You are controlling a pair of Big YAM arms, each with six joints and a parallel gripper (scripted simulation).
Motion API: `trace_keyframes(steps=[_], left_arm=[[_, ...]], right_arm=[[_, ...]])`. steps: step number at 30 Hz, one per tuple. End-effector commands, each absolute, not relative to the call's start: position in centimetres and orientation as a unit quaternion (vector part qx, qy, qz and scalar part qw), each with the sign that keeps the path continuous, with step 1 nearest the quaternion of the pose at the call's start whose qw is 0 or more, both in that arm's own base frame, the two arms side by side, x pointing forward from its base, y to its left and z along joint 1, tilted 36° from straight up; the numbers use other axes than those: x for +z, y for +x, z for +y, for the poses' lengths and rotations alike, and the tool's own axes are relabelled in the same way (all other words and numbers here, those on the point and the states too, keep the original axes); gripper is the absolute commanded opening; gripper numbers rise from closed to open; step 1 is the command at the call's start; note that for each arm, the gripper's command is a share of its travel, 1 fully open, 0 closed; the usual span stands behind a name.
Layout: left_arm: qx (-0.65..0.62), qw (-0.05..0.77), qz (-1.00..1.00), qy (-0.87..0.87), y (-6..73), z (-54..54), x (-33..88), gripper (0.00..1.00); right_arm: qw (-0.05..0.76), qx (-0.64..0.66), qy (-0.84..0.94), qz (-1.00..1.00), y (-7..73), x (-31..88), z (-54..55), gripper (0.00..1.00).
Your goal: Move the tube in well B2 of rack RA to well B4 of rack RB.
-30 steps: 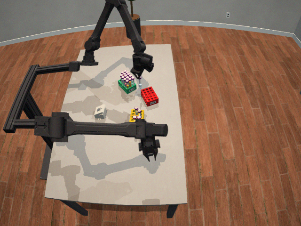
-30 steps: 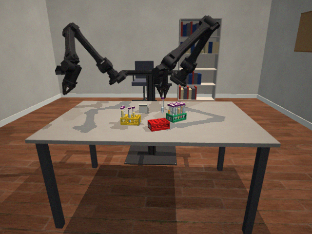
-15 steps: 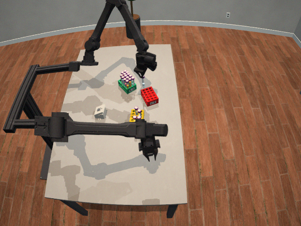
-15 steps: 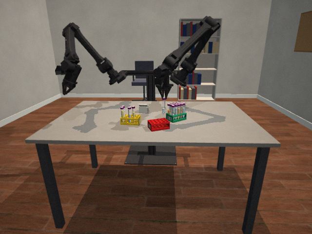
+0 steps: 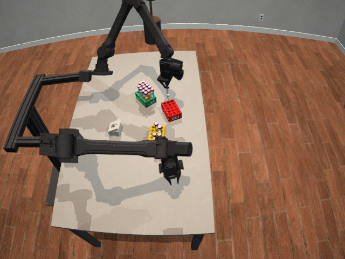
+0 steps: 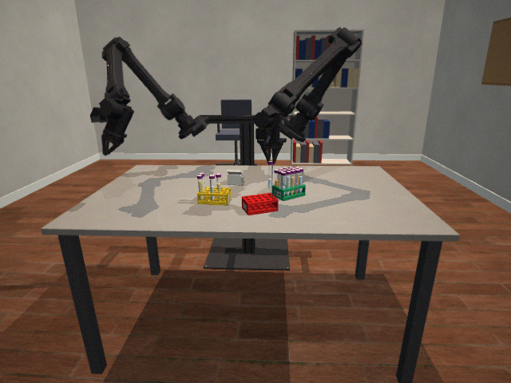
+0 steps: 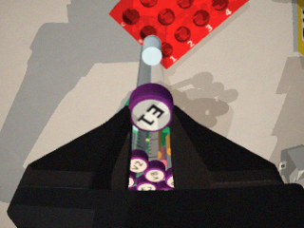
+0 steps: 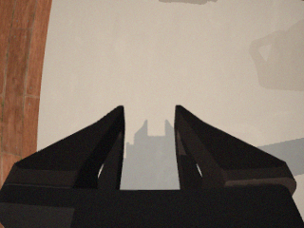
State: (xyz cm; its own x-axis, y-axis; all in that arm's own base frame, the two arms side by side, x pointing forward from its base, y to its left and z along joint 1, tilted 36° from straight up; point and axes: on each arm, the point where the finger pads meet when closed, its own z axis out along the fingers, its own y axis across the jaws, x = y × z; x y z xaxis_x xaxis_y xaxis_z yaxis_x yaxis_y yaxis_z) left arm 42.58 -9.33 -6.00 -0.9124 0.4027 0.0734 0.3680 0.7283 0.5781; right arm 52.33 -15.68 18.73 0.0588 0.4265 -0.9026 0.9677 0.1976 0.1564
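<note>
Counter: pale top, dark legs, over wood-plank floor; grey walls. Left hand pinches capped tube above counter. Right hand: fingers parted, nothing between.

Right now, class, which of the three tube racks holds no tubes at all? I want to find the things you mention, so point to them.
The red rack (image 5: 171,110) (image 6: 259,203) (image 7: 178,29): its wells are all vacant, while tubes stand in both the green and yellow racks.
</note>
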Motion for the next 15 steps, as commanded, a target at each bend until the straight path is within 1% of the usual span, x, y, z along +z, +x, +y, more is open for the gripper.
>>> trace_keyframes(steps=[1, 15], left_arm=[[0.307, 0.018, 0.928, 0.209, 44.16, -8.68, -6.14, 0.0], [0.305, 0.027, 0.928, 0.211, 43.62, -9.26, -5.93, 0.0]], right_arm=[[0.472, -0.284, 0.565, 0.615, 53.04, 19.91, -15.5, 0.3], [0.472, -0.284, 0.565, 0.615, 53.04, 19.91, -15.5, 0.3]])
